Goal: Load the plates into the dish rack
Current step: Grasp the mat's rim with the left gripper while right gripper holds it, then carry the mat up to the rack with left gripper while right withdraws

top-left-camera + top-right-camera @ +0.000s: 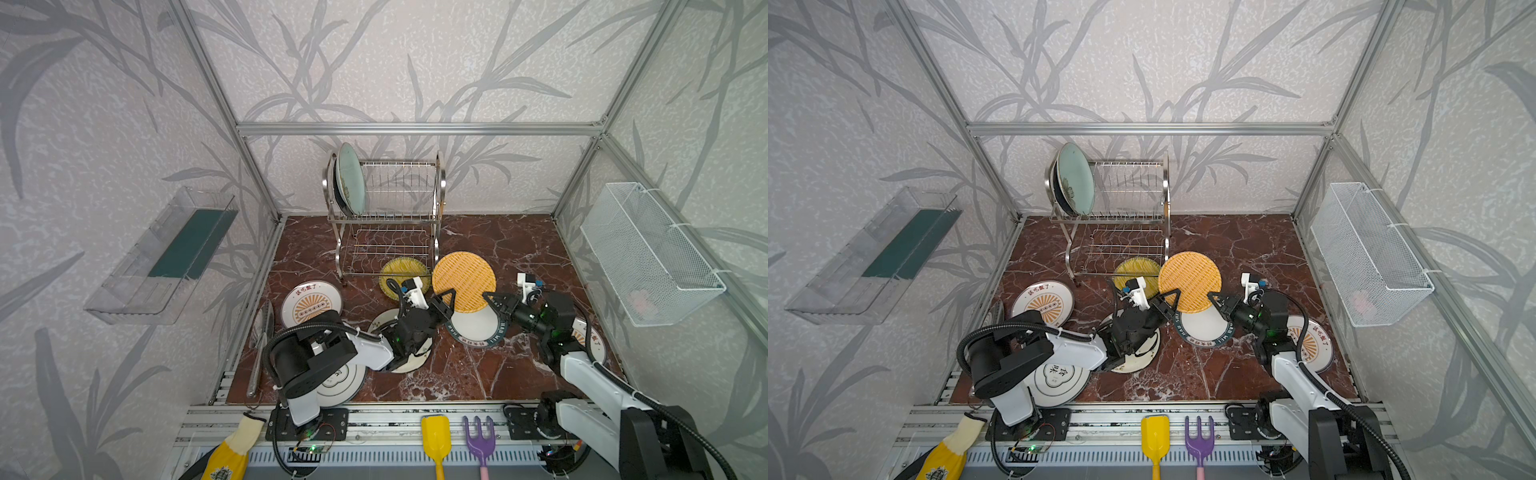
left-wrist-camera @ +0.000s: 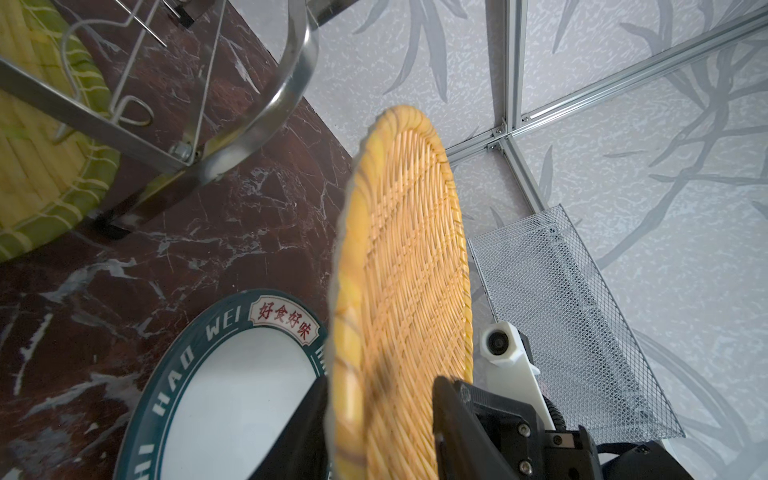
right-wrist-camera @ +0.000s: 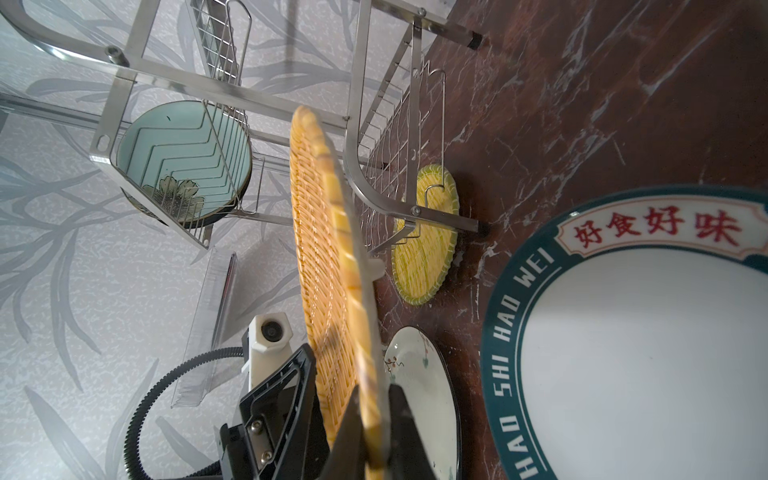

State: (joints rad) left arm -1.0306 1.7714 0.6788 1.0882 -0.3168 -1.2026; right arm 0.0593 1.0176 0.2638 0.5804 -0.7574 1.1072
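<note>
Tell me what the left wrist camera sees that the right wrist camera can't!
Only the left wrist view shows the white mesh basket. Only the right wrist view shows the pale teal plate standing in the dish rack, the cream floral plate and the clear tray. Both show the orange woven plate up on edge, the teal-rimmed plate, the yellow striped plate, the dish rack and the marble table.

Left arm (image 1: pixel 370 349) and right arm (image 1: pixel 582 365) inward, jaws facing, right pair tight.
</note>
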